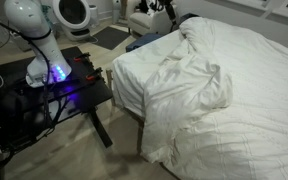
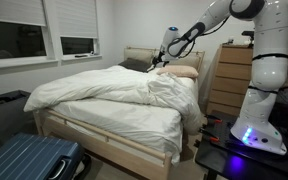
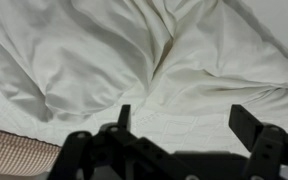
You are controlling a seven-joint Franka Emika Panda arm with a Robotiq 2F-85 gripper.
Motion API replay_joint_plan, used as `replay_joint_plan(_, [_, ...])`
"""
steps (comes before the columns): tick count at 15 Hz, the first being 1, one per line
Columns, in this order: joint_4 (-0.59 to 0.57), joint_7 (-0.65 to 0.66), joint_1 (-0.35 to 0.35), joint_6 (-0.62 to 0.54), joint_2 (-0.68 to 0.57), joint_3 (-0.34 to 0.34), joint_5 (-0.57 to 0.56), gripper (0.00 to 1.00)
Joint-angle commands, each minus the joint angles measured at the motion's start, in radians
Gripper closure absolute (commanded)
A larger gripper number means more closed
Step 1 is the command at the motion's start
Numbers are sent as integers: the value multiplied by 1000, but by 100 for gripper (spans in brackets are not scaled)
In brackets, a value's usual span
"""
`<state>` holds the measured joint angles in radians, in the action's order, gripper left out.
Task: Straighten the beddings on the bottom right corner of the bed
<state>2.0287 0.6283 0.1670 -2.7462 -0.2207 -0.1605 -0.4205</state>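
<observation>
Wide open and empty, the black two-fingered gripper hangs above the soft white quilted fabric beddings, which lie heaped in thick folds at its twelve o'clock. They look light, limp and slippery, so a raised ridge seems the best place to pinch. Beneath them stands the pale wooden bed.

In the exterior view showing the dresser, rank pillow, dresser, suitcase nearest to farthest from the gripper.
1. Tan pillow, right beside the gripper.
2. Wooden dresser, by the head of the bed.
3. Blue suitcase, on the floor at its foot.
</observation>
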Motion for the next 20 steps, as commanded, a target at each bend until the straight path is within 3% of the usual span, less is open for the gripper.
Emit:
replay_joint_plan(1, [-182, 57, -52, -20, -156, -89, 29, 0])
replay_joint_plan(4, [-327, 83, -72, -34, -285, -152, 97, 0])
replay_joint_plan(11, [-635, 73, -50, 58, -543, -245, 285, 0])
replay_joint_plan(20, [-776, 144, 29, 246, -681, -313, 333, 0])
